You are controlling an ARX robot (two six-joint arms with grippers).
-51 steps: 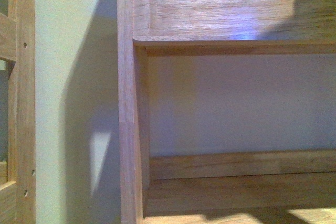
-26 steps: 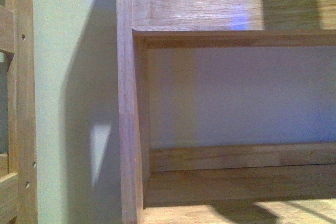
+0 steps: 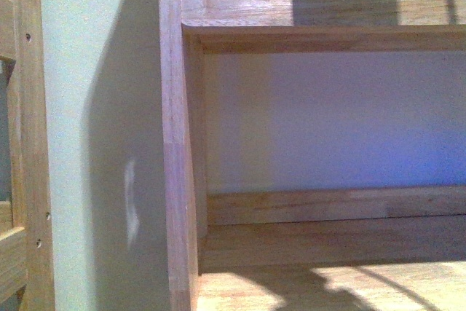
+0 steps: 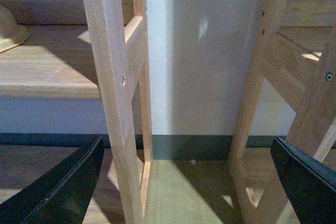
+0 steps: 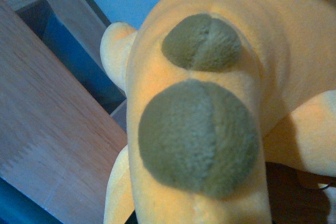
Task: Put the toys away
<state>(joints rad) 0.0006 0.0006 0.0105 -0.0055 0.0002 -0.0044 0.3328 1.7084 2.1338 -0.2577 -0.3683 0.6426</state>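
With the toy [image 5: 210, 119] filling my right wrist view, grip unseen, and left jaws apart, I'd clear the shelf [image 3: 328, 282] lip before releasing.

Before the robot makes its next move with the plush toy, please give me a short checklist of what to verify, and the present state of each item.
1. Toy at the right arm: ok. The orange plush toy fills the right wrist view, very close to the camera.
2. Right gripper's hold on the toy: cannot tell. Its fingers are not in view.
3. Left gripper free: ok. It is open with nothing between the fingers.
4. Shelf ahead free to receive the toy: ok for the part seen in the front view; the rest is out of frame.
5. Left gripper's clearance: cannot tell. A wooden post stands in front of it.
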